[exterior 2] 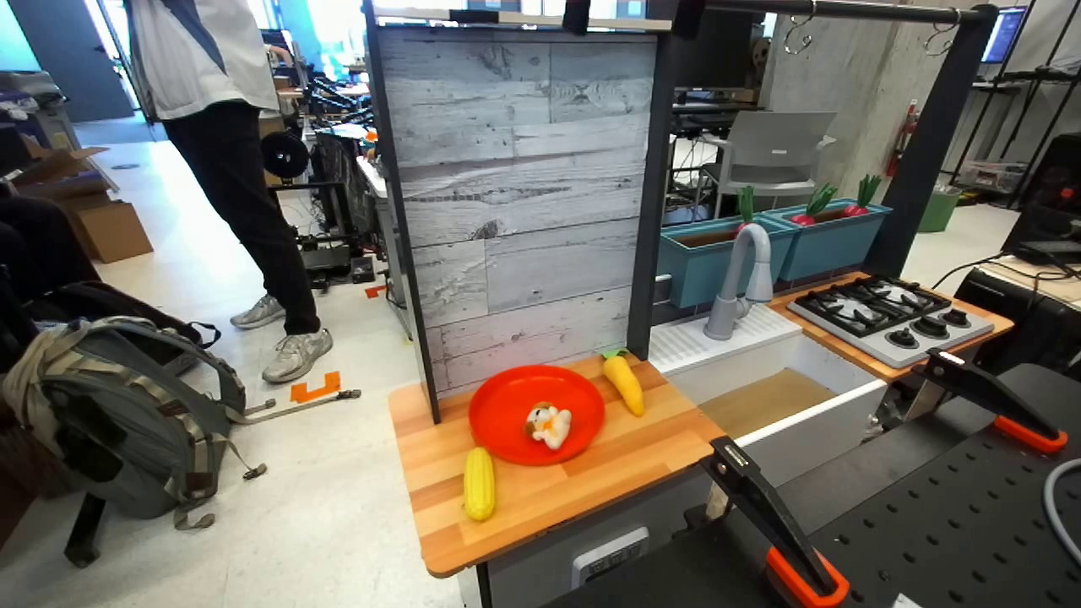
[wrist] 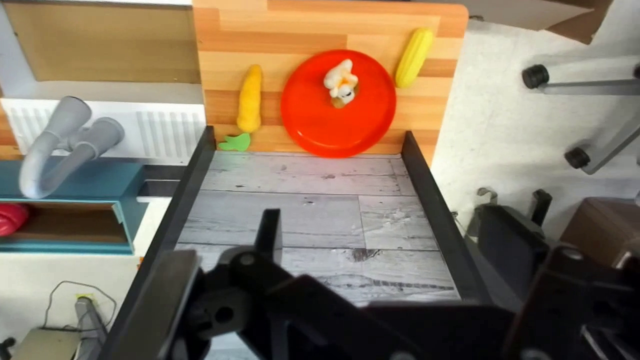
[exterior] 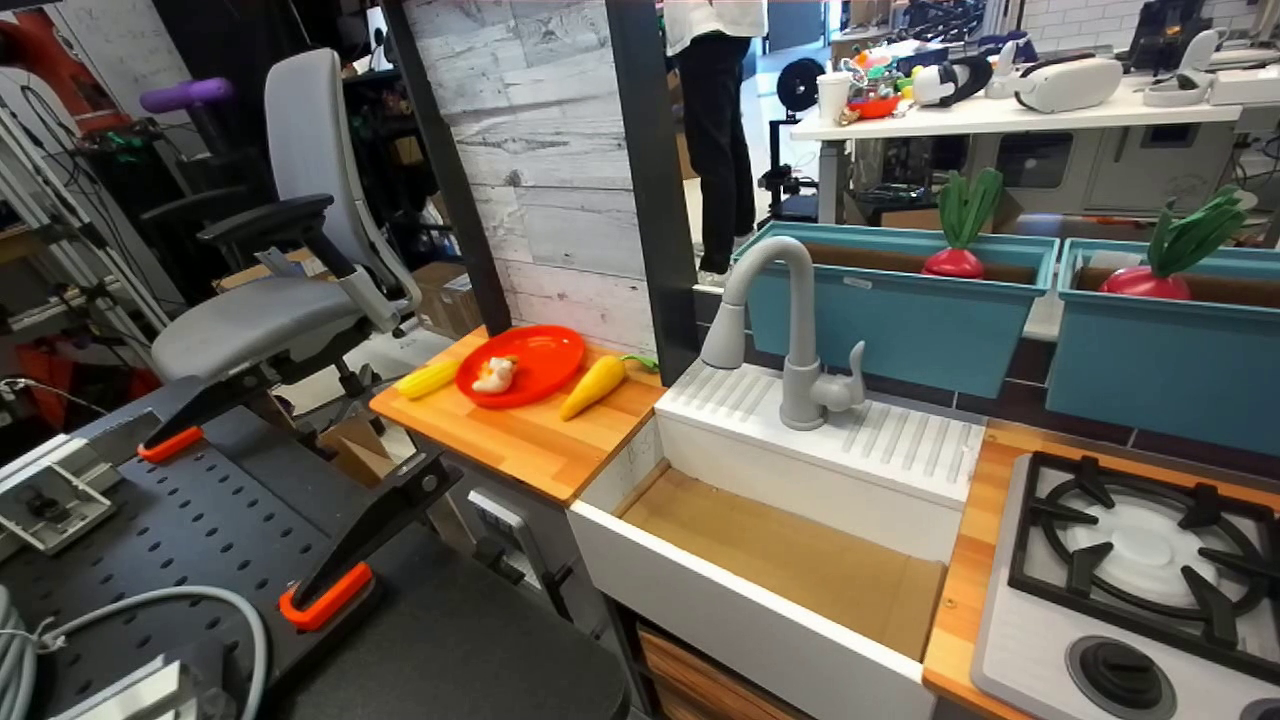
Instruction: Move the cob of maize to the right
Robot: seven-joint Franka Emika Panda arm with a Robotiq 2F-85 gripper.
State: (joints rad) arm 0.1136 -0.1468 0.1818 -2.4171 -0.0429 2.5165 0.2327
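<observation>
The cob of maize is a bright yellow, ridged toy cob lying on the wooden counter beside the red plate. It shows in both exterior views [exterior: 428, 379] [exterior 2: 479, 484] and at the upper right of the wrist view [wrist: 414, 57]. One end is close to the plate's rim; I cannot tell whether they touch. My gripper [wrist: 380, 240] shows in the wrist view, at the bottom, dark and partly blurred, and at the top edge of the second exterior view. Its fingers stand wide apart with nothing between them. It is well away from the cob, in front of the grey wood panel.
A red plate [exterior 2: 498, 397] holds a small white toy [exterior 2: 549, 425]. A yellow-orange tapering toy with a green stem [exterior 2: 623, 384] lies at its other side. The sink [exterior: 760, 620] with a grey tap [exterior: 800, 320] adjoins the wooden counter [exterior 2: 583, 490]. An upright wood panel [exterior 2: 524, 211] stands behind.
</observation>
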